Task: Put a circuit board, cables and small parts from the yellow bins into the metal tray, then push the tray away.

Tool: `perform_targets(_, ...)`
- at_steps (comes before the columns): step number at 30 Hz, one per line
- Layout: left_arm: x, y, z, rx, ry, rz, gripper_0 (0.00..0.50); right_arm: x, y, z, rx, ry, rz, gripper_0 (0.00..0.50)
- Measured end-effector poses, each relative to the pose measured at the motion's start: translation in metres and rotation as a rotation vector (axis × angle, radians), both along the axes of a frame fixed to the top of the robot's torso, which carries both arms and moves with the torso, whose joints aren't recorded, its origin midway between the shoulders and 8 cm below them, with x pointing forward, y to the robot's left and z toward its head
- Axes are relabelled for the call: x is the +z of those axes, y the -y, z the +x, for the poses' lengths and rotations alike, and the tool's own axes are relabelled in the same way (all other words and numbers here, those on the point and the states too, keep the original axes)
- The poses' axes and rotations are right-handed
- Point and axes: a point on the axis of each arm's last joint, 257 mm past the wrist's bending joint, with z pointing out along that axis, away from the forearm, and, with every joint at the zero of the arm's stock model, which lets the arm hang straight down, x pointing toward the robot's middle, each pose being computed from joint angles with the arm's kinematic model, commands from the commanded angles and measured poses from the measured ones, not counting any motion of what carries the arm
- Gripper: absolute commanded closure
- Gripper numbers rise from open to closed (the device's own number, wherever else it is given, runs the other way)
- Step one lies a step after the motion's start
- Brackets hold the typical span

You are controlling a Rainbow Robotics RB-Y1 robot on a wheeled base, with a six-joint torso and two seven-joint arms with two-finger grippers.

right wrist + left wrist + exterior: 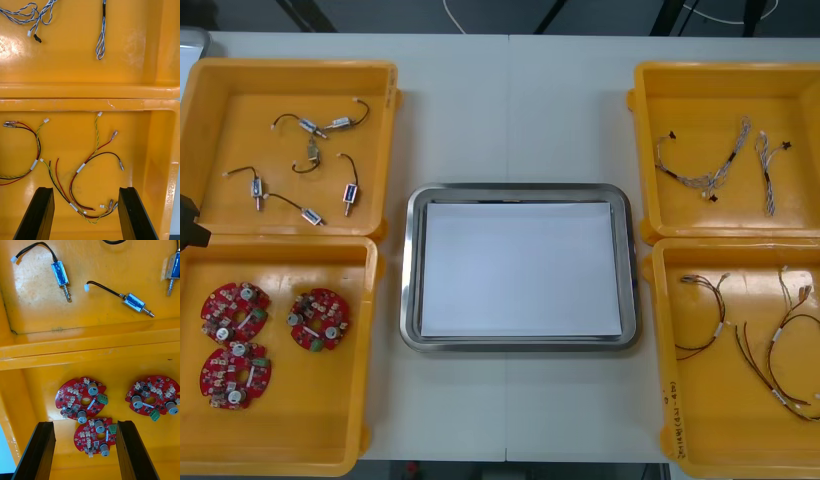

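Observation:
Three round red circuit boards (pixel 318 320) lie in the near left yellow bin (pixel 300 430). My left gripper (pixel 84 450) hangs open above them, and one board (pixel 95 437) lies between its fingers (pixel 37 450), below them. Red and yellow cables (pixel 755 335) lie in the near right yellow bin (pixel 680 420). Over that bin my right gripper (pixel 86 213) stands open, with one looped red and yellow cable (pixel 80 168) lying just ahead of its fingers (pixel 133 213). The metal tray (pixel 520 190), white inside, sits in the middle of the table between the bins.
The far left bin (pixel 380 80) holds several small metal parts (pixel 308 150) with black leads. Twisted blue and white cables (pixel 705 160) lie in the far right bin (pixel 660 90). A dark piece of the left arm (pixel 188 225) shows at the left edge.

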Motion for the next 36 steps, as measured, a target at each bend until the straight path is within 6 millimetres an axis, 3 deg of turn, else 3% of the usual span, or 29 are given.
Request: perform_targets(36,0.0000,0.0000,0.0000,0.000,0.000,0.000,0.024,0.0000,0.0000,0.0000,0.000,0.000,0.000,0.009)
